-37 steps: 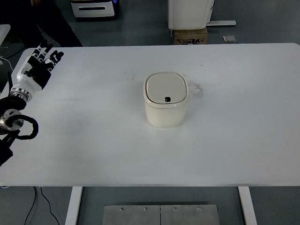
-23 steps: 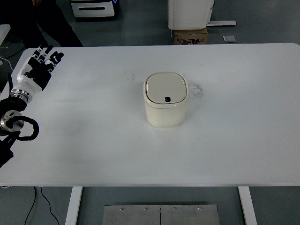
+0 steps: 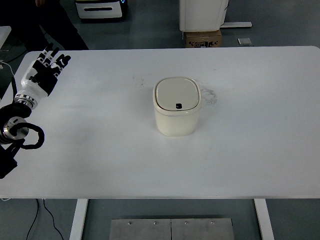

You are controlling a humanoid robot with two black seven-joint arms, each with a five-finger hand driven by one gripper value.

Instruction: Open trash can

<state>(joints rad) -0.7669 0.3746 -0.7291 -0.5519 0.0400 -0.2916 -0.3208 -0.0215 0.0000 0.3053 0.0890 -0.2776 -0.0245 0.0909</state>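
Observation:
A cream trash can [image 3: 176, 106] with rounded corners stands upright in the middle of the white table [image 3: 100, 150]. Its lid is shut, with a small dark push button [image 3: 178, 105] at the lid's near edge. My left hand [image 3: 44, 72] is at the table's far left corner, well away from the can, its black-tipped fingers extended and holding nothing. The left arm [image 3: 17, 125] comes in along the left edge. The right arm is not in view.
Grey smudges [image 3: 210, 95] mark the table just right of the can. Beyond the far edge stand a cardboard box [image 3: 202, 38], a white unit [image 3: 202, 14] and a dark cart [image 3: 100, 9] on the floor. A person in dark clothing [image 3: 30, 25] is at the far left.
My left hand has shifted slightly to the right and forward over the table's left corner. The trash can has not moved and its lid stays shut.

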